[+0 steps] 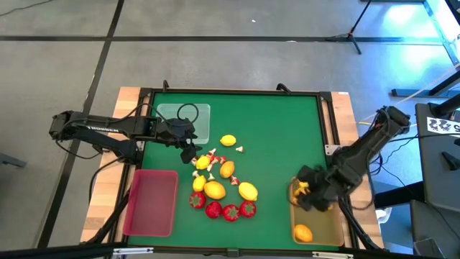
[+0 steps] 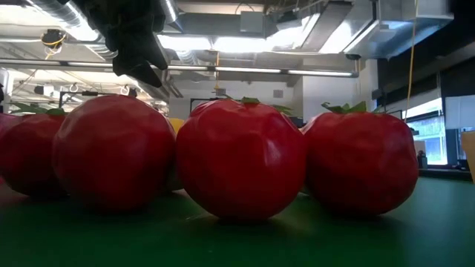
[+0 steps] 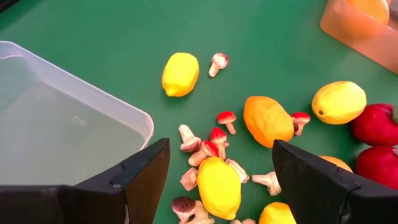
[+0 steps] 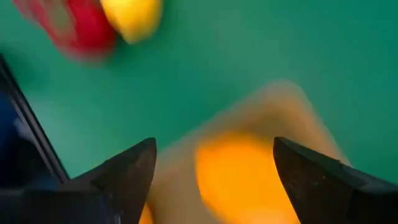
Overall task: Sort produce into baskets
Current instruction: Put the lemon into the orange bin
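Observation:
Yellow lemons [image 1: 214, 189], an orange fruit [image 1: 227, 170], red strawberries [image 1: 230, 211] and small white-and-red bits [image 3: 211, 140] lie in a loose pile on the green table's middle. My left gripper [image 1: 189, 152] hangs open over the pile's far left end, above a lemon [image 3: 219, 186], beside the clear basket [image 1: 185, 119]. My right gripper [image 1: 307, 196] is open above the far end of the tan basket [image 1: 327, 229]. A blurred orange-yellow piece [image 4: 239, 180] lies below its spread fingers. An orange fruit [image 1: 303, 232] rests in the tan basket's near end.
The red basket [image 1: 151, 201] stands at the table's near left. A single lemon [image 1: 228, 141] and a white bit [image 1: 240, 149] lie apart, toward the far side. Four strawberries [image 2: 241, 159] fill the low view. Bare green table lies between the pile and the tan basket.

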You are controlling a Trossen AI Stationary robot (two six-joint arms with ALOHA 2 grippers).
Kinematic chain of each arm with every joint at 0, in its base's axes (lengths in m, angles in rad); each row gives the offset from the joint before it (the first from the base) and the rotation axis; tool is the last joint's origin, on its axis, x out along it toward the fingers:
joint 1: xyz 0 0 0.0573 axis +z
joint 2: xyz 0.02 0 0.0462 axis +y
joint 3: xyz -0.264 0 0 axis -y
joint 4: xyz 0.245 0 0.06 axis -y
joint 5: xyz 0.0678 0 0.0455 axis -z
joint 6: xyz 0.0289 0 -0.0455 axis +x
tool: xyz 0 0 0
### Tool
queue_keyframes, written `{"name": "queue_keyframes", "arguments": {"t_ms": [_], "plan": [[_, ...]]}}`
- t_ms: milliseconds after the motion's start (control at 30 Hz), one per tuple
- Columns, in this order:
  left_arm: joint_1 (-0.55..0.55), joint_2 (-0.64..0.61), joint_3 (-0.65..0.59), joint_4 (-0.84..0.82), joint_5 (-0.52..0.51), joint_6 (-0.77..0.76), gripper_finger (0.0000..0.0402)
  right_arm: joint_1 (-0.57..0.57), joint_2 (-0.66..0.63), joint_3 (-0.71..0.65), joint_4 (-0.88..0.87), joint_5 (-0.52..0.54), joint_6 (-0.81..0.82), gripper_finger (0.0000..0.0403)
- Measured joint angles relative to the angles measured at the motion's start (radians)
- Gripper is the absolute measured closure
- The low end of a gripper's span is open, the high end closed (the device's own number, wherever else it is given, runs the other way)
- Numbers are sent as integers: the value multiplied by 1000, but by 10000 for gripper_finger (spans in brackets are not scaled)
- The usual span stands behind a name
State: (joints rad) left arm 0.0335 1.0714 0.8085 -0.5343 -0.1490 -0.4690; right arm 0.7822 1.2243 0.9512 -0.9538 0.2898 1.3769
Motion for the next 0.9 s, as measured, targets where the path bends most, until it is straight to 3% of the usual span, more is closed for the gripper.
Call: {"name": "queue_keyframes", "arguments": {"t_ms": [133,233,400,567,700,900], "plan": [[0,0,0,0,-1,-1,123,-156,2,48,129,154,-317,82],[0,0,0,0,-2,-2,123,-308,4,55,242,181,-588,82],[0,0,0,0,-2,-23,123,-580,50,56,408,59,-942,82],[0,0,0,-5,-2,-27,123,-777,148,57,553,-117,-1178,81],[0,0,0,-4,-2,-28,123,-844,273,117,611,-203,-1280,81],[0,0,0,-1,-3,-29,123,-857,452,304,554,-191,-1416,81]]}}
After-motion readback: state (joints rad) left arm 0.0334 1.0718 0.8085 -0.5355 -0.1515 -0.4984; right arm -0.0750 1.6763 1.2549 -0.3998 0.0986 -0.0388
